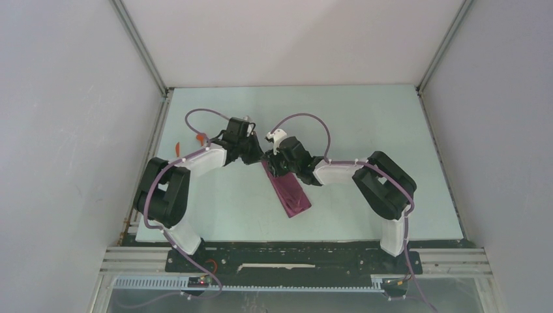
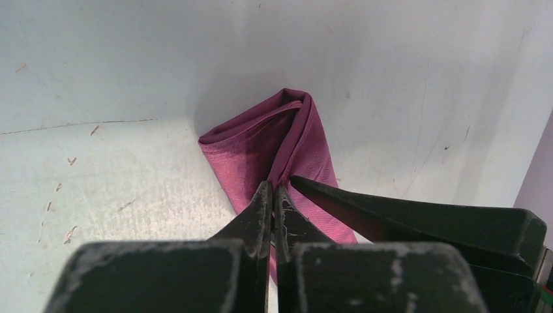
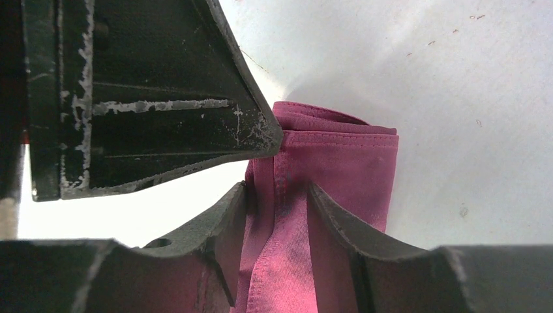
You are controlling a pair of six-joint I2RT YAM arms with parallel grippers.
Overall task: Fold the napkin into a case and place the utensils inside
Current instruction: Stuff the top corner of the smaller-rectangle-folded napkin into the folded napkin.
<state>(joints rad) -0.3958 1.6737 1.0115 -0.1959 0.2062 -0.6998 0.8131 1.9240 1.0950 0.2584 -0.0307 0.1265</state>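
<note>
Right gripper (image 3: 277, 190), half-closed, is closing on napkin (image 3: 352, 163); left gripper (image 2: 272, 190), closed, perhaps touches it.

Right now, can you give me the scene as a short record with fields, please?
napkin: folded into a long narrow strip, lying on the table
left gripper: shut on the napkin's far end
right gripper: closing around a raised fold next to it
utensils: orange, on the table to the far left of the napkin, not inside

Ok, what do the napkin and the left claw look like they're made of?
The napkin looks like woven cloth with a slight sheen: stitched hem, soft folds. The left claw is probably hard black plastic, matte, with whitish scuffs on its edges.
</note>
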